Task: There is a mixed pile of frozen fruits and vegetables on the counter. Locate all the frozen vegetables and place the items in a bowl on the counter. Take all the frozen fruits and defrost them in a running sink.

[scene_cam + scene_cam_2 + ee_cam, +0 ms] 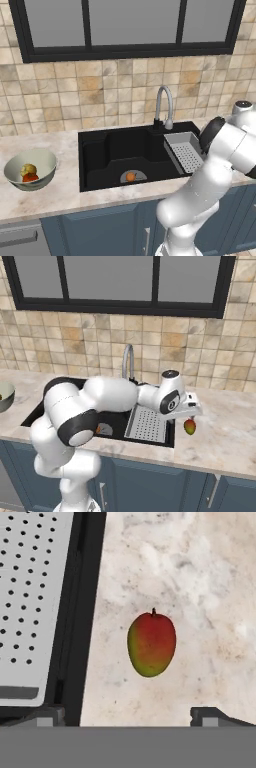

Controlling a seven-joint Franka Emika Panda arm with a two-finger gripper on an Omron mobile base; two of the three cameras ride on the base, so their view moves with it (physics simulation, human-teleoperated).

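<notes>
A red-green mango-like fruit (151, 643) lies on the beige counter (200, 577) just right of the black sink (107, 150). My gripper (129, 717) hangs open straight above it, one fingertip on each side and apart from it; in the right base view the gripper (190, 417) sits right over the fruit (189, 427). An orange ball (130, 176) rests on the sink's drain. The pale green bowl (44, 159) stands on the counter at the far left and holds a yellowish piece (28, 169) and a red piece (31, 177).
A grey perforated tray (186, 150) fills the sink's right side, close to the fruit. The curved chrome faucet (163, 102) rises behind the basin. A tiled wall and dark window frame back the counter. Blue cabinet fronts (100, 227) run below.
</notes>
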